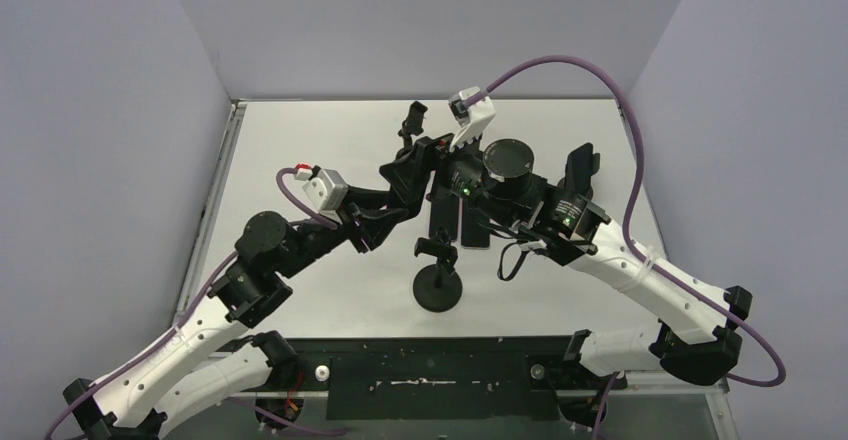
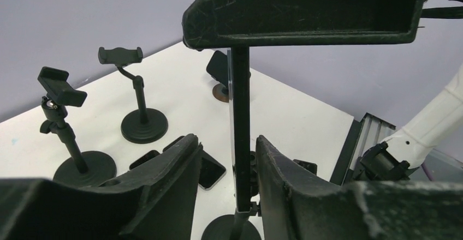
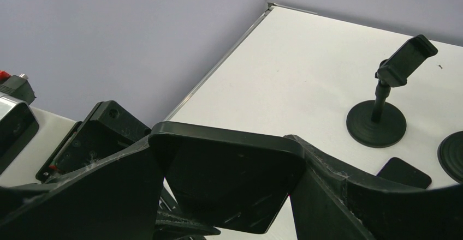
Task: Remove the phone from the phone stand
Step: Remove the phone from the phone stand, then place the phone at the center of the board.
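The black phone (image 2: 240, 120) stands upright and edge-on in the left wrist view, its lower end free in the air. My left gripper (image 2: 225, 142) straddles it low down. The right finger is close beside the phone, and a gap shows between the left finger (image 2: 169, 180) and the phone, so this gripper is open. In the right wrist view the phone (image 3: 229, 185) spans the right gripper (image 3: 225, 161) from finger to finger, and that gripper is shut on its side edges. From above, both grippers (image 1: 412, 175) (image 1: 458, 175) meet at mid-table and hide the phone.
Two phones (image 1: 475, 225) lie flat on the table just in front of the grippers. An empty stand (image 1: 437, 285) is near the front and another (image 1: 415, 120) at the back. A further phone on a stand (image 1: 580, 170) is at the right. The left wrist view shows two empty stands (image 2: 143, 125) (image 2: 82, 166).
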Motion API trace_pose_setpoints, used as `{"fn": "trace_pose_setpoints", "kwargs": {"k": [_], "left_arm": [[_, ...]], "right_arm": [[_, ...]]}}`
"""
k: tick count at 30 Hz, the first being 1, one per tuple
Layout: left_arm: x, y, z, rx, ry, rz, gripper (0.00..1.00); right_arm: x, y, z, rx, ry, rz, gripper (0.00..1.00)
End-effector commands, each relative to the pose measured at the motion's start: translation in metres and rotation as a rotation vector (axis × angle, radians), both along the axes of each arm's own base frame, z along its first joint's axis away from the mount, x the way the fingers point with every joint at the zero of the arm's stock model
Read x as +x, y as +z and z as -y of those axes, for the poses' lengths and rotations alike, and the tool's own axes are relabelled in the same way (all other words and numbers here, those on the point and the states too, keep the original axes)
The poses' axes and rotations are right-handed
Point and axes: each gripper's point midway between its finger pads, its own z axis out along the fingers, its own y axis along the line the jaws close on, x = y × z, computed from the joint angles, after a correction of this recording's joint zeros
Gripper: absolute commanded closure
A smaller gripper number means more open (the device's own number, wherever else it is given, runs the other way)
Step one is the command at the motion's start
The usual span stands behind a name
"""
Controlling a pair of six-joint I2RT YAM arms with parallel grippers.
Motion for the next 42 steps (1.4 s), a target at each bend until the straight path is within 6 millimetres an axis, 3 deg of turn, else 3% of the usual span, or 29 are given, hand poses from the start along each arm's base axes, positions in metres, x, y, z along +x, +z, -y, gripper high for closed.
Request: {"fn": "trace_pose_setpoints", "kwargs": {"k": [1,6,9,11,13,14,16,19,20,24,29,35,38,42], "left_arm": [[-0.001,0.026,0.002,-0.068,-0.012,0.058,0.65],[0.007,0.022,0.004,-0.085,0.008,0.040,0.69],[0.010,0.019,0.004,-0.110,0.025,0.030,0.83],[0.011,0.016,0.005,-0.119,0.023,0.021,1.00],[0.011,0.013,0.006,-0.123,0.023,0.010,1.00],[0.012,0.011,0.006,-0.129,0.023,0.003,1.00],[0.013,0.005,0.005,-0.142,0.033,-0.020,1.00],[0.022,-0.003,-0.003,-0.157,0.100,-0.056,1.00],[0.025,-0.007,-0.006,-0.154,0.123,-0.070,1.00],[0.041,-0.028,-0.022,-0.132,0.256,-0.141,1.00],[0.058,-0.071,-0.037,-0.072,0.379,-0.283,1.00],[0.078,-0.141,-0.035,-0.058,0.369,-0.580,1.00],[0.082,-0.170,-0.024,-0.050,0.304,-0.712,1.00],[0.090,-0.194,-0.012,-0.005,0.281,-0.801,1.00]], "right_arm": [[0.002,0.038,0.000,0.104,-0.002,0.058,1.00],[0.000,0.032,-0.001,0.097,0.007,0.052,1.00],[-0.001,0.027,-0.001,0.096,0.011,0.051,1.00],[-0.002,0.026,0.000,0.094,0.014,0.052,0.97],[-0.004,0.025,0.000,0.091,0.023,0.056,0.90],[-0.004,0.025,0.000,0.089,0.028,0.059,0.78],[-0.005,0.025,0.001,0.088,0.031,0.064,0.41],[-0.002,0.024,0.008,0.078,-0.004,0.063,0.08],[0.000,0.023,0.012,0.070,-0.023,0.065,0.01],[0.002,0.027,0.034,0.050,-0.087,0.091,0.00],[-0.005,0.027,0.069,0.035,-0.148,0.150,0.00],[-0.009,0.003,0.099,0.011,-0.219,0.148,0.00],[-0.011,-0.002,0.113,0.013,-0.253,0.145,0.00],[-0.014,-0.006,0.124,0.017,-0.270,0.143,0.00]]}}
